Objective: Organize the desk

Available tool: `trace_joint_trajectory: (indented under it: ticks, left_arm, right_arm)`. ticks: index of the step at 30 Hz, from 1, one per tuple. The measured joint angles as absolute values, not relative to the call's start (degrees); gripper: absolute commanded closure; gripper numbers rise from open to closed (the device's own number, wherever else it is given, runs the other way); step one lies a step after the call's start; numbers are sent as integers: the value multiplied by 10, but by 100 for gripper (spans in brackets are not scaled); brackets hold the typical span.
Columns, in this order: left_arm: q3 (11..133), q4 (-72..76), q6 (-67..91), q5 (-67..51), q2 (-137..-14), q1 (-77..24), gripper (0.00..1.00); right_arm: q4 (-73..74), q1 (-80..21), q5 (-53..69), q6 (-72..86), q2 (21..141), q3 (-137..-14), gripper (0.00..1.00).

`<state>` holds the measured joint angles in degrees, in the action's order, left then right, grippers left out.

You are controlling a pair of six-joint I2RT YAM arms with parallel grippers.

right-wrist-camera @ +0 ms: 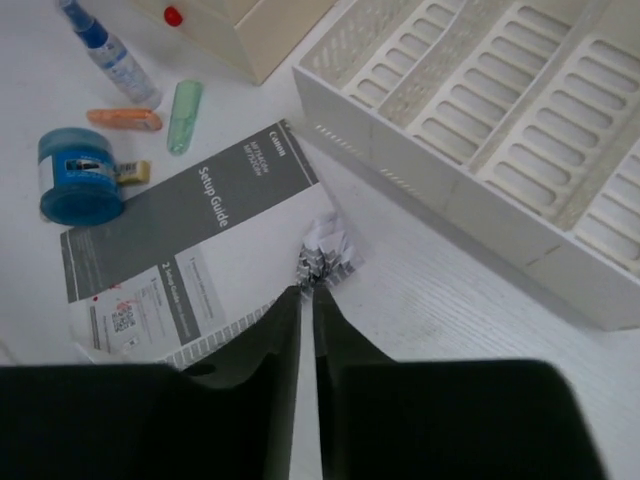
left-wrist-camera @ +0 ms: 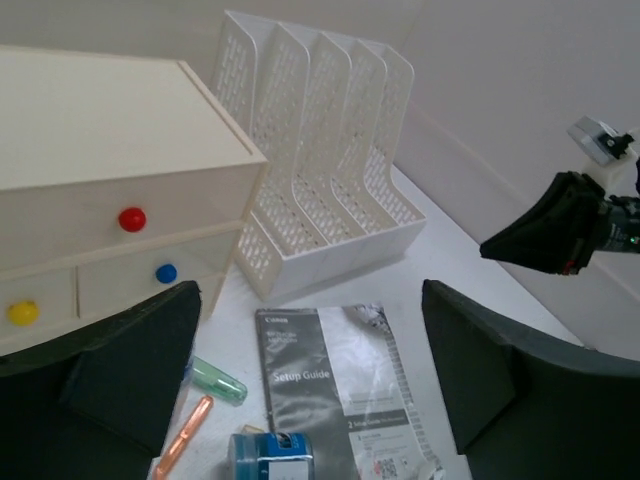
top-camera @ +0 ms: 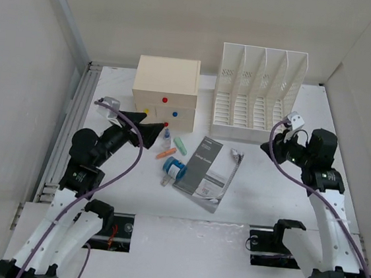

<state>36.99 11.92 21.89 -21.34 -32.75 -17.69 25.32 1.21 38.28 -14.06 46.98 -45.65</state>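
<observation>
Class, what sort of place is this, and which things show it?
Probably a staged office desk in a test cell: on it are a slotted file rack, a cream drawer box and a setup guide.

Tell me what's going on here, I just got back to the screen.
Nothing is held yet. The left hand hangs open in front of the drawer box, by the small clutter: spray bottle, green marker, orange marker, blue round container. The right hand is shut and empty, poised over the desk near a corner of the Setup Guide booklet, in front of the file rack.
</observation>
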Motion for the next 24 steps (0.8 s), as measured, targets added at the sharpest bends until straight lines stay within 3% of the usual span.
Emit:
trace_joint_trajectory:
  ticks: [1, 2, 4, 19, 24]
  left_arm:
    - [370, 119, 220, -220, -338, -180, 21]
    - [370, 119, 220, -227, -352, -185, 24]
    - [376, 109, 219, -238, -386, -193, 28]
    - [351, 131, 271, -304, -465, -203, 30]
    - [351, 138, 272, -280, -512, -233, 31]
  right_arm:
    - [245, 12, 389, -125, 475, -448, 32]
    - [237, 12, 397, -111, 481, -441, 14]
    - [216, 12, 416, -95, 497, -430, 1]
    - [110, -22, 469, 12, 787, -403, 1]
    - [94, -28, 451, 36, 827, -383, 1]
